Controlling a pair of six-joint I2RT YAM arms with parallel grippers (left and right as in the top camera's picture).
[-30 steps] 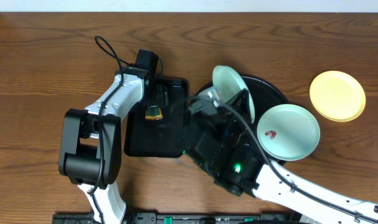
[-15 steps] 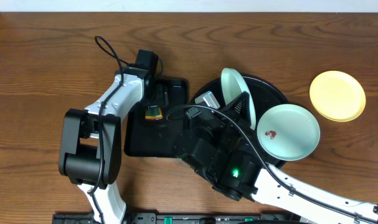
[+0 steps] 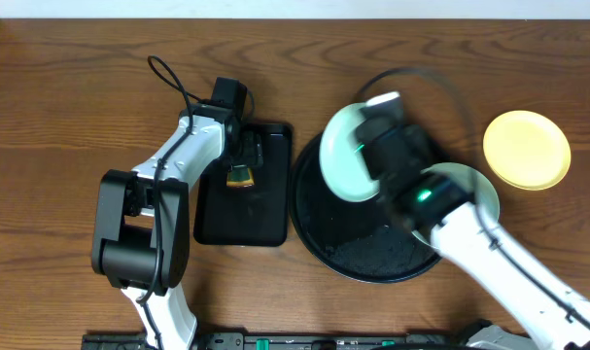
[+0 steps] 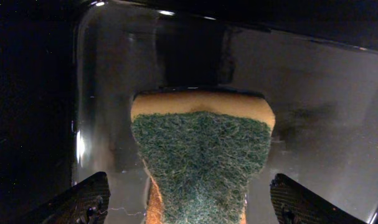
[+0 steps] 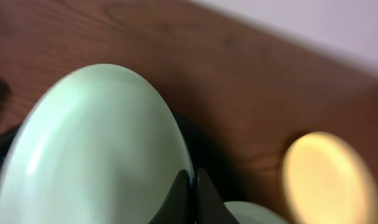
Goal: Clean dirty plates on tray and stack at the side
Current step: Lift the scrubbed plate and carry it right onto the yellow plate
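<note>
The right gripper's (image 5: 190, 194) jaws are pinching shut on the rim of a tilted mint plate (image 5: 95, 149), the two dark fingertips meeting at the plate's near edge in the right wrist view. The left gripper's (image 4: 193, 199) jaws are standing wide, with a sponge (image 4: 201, 155) sitting between the fingertips and touching neither.

From overhead, the tilted mint plate (image 3: 341, 156) is hanging at a slant over the far left part of the round black tray (image 3: 324, 228), its edge crossing the tray's rim. The right arm (image 3: 469, 243) is showing blurred and is reaching in from the near right corner, across the tray. A second mint plate (image 3: 479, 190) is lying at the tray's right side, mostly hidden under that arm; whether it is carrying any smear cannot be told. The yellow plate (image 3: 527, 149) is resting flat on the wooden table (image 3: 71, 97), off the tray and to its right, apart from the other two plates.

The left arm (image 3: 168, 170) is bending over the small rectangular black tray (image 3: 246, 219), which is sitting just beside the round tray on its left. The sponge is resting inside this rectangular tray, its green scouring face turning toward the left wrist camera and a yellow-orange layer showing along its upper edge.
</note>
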